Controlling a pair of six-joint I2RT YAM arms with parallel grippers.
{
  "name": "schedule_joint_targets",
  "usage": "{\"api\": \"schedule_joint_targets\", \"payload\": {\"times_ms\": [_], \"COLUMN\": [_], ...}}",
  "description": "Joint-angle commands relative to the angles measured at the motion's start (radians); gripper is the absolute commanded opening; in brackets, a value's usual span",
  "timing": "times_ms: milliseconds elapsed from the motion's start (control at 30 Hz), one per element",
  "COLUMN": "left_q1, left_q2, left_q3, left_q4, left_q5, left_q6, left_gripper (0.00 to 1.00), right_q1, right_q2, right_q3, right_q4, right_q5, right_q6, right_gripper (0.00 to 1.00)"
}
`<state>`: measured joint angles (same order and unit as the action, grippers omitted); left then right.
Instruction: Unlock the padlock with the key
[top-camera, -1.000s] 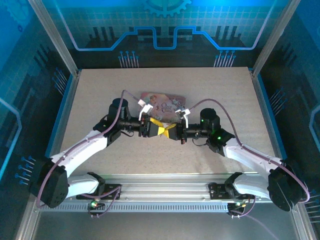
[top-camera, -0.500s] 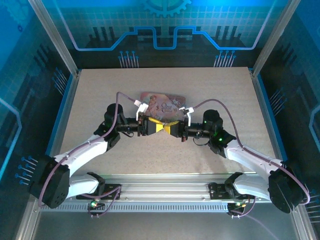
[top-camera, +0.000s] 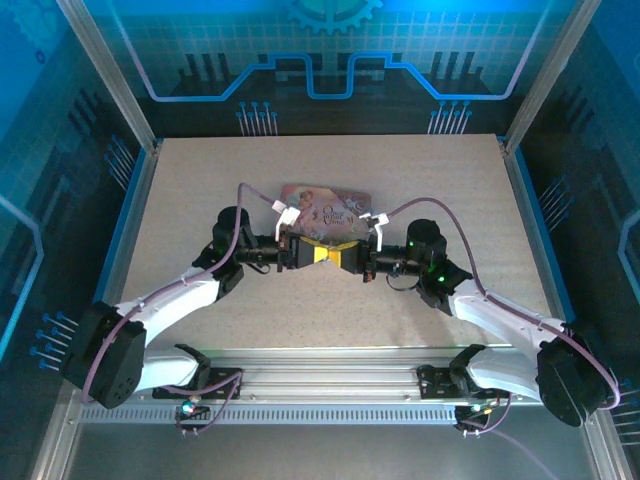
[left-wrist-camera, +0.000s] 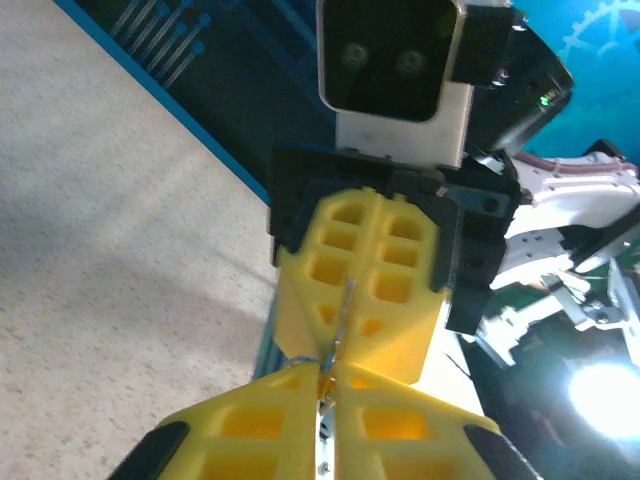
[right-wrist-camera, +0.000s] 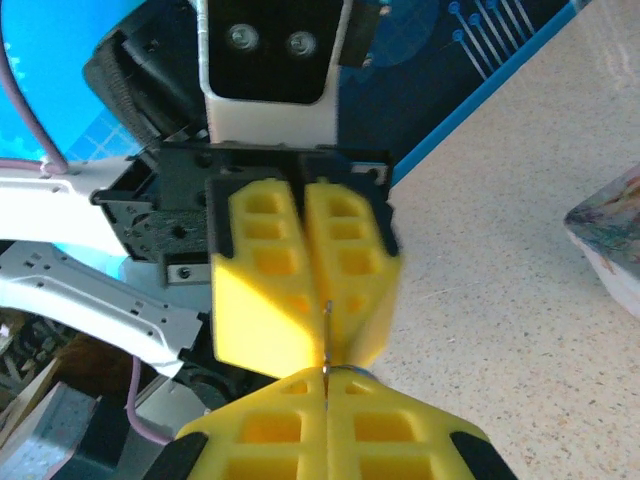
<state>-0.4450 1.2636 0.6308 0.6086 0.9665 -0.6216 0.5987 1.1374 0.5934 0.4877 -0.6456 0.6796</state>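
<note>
Both the left gripper (top-camera: 319, 256) and the right gripper (top-camera: 339, 257) are pressed together, tip to tip. A thin key (left-wrist-camera: 346, 305) is seen at their seam, and a pink tin (top-camera: 325, 198) is set just behind.

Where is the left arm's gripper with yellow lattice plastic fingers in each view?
Top external: left gripper, table centre, before the pink illustrated tin.
Left wrist: left gripper at bottom edge, pointing up.
Right wrist: left gripper mid-frame, pointing down.
Shared landmark: right gripper, also yellow-fingered, tip to tip with it.

Yellow grid-pocketed fingers (left-wrist-camera: 390, 250), pink illustrated tin (top-camera: 335, 205), speckled beige table (top-camera: 420, 170) and blue circuit-patterned walls (top-camera: 330, 60)
</note>
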Motion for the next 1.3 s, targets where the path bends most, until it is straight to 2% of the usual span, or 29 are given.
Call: {"api": "schedule_joint_targets", "payload": {"times_ms": [0,67,233,300,367,467,667,767,933,1000,1100,1167,1200,1267], "left_q1": [-0.014,-0.014,-0.01,-0.009,-0.006,-0.004,-0.004,-0.004,-0.004,-0.004,-0.004,-0.004,-0.004,-0.005], "left_q2": [0.011,0.005,-0.046,-0.069,-0.083,-0.091,-0.096,-0.102,-0.11,-0.111,-0.108,-0.104,-0.103,-0.096], "left_q3": [0.007,0.006,0.035,0.058,0.083,0.118,0.156,0.158,0.158,0.16,0.163,0.166,0.168,0.172], "left_q4": [0.024,0.011,-0.201,-0.31,-0.41,-0.516,-0.586,-0.594,-0.617,-0.621,-0.621,-0.619,-0.619,-0.621], "left_q5": [0.042,0.043,0.018,0.009,0.008,0.02,0.074,0.083,0.093,0.1,0.11,0.115,0.119,0.124], "left_q6": [0.011,0.019,0.169,0.245,0.311,0.382,0.412,0.411,0.418,0.419,0.419,0.42,0.42,0.42], "left_gripper": [0.0,0.0,0.0,0.0,0.0,0.0,0.0,0.0,0.0,0.0,0.0,0.0,0.0,0.0], "right_q1": [-0.005,-0.006,-0.035,-0.069,-0.103,-0.104,-0.024,0.0,0.005,0.005,0.005,0.006,0.006,0.006], "right_q2": [-0.006,-0.008,-0.073,-0.103,-0.119,-0.107,-0.016,0.018,0.037,0.041,0.05,0.058,0.062,0.074], "right_q3": [-0.003,0.01,0.087,0.119,0.152,0.204,0.269,0.277,0.272,0.272,0.269,0.269,0.266,0.265], "right_q4": [0.027,-0.01,-0.279,-0.366,-0.436,-0.518,-0.562,-0.541,-0.516,-0.513,-0.513,-0.501,-0.489,-0.468], "right_q5": [0.0,0.007,-0.012,-0.052,-0.101,-0.138,-0.16,-0.159,-0.143,-0.139,-0.126,-0.13,-0.136,-0.151], "right_q6": [0.0,-0.006,-0.104,-0.129,-0.147,-0.187,-0.226,-0.221,-0.21,-0.207,-0.203,-0.199,-0.193,-0.183], "right_gripper": [0.0,0.0,0.34,0.44,0.5,0.52,0.49,0.41,0.2,0.19,0.26,0.26,0.25,0.17]}}
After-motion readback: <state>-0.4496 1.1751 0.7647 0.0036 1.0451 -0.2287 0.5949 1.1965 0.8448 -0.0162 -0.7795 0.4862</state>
